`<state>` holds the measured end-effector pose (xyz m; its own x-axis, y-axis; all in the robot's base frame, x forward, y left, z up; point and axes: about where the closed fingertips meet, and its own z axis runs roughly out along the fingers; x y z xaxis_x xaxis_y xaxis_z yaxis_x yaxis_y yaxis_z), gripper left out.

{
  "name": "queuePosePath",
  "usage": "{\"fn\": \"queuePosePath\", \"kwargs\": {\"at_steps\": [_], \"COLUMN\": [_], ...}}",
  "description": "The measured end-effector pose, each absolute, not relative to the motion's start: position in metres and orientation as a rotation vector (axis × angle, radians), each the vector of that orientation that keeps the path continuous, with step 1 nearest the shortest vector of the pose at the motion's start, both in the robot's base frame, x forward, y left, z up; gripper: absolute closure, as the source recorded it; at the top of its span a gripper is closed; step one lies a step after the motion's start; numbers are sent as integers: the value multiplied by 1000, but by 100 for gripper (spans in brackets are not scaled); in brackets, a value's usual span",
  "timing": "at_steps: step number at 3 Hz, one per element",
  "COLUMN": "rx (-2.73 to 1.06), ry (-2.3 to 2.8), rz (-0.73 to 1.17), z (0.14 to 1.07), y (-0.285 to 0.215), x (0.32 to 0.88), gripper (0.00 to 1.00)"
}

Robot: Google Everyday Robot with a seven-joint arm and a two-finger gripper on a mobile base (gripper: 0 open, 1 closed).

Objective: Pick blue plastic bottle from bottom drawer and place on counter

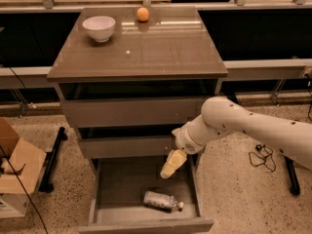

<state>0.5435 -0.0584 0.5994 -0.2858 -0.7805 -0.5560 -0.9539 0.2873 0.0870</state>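
The blue plastic bottle [161,200] lies on its side in the open bottom drawer [117,184], near the front right, its white cap pointing right. My gripper [171,165] hangs from the white arm over the drawer's right half, just above and behind the bottle, apart from it. The counter [161,48] is the glossy top of the cabinet, above the two shut upper drawers.
A white bowl [99,28] and a small orange ball [142,14] sit at the back of the counter. A cardboard box [17,167] stands on the floor at the left. Cables and a stand leg lie on the floor at the right.
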Motion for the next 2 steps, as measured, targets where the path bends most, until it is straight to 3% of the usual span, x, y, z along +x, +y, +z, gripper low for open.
{"fn": "queuePosePath", "kwargs": {"at_steps": [2], "rx": [-1489], "ry": [2240], "rz": [507], "z": [556], "y": [-47], "x": [557], "gripper": [0]}}
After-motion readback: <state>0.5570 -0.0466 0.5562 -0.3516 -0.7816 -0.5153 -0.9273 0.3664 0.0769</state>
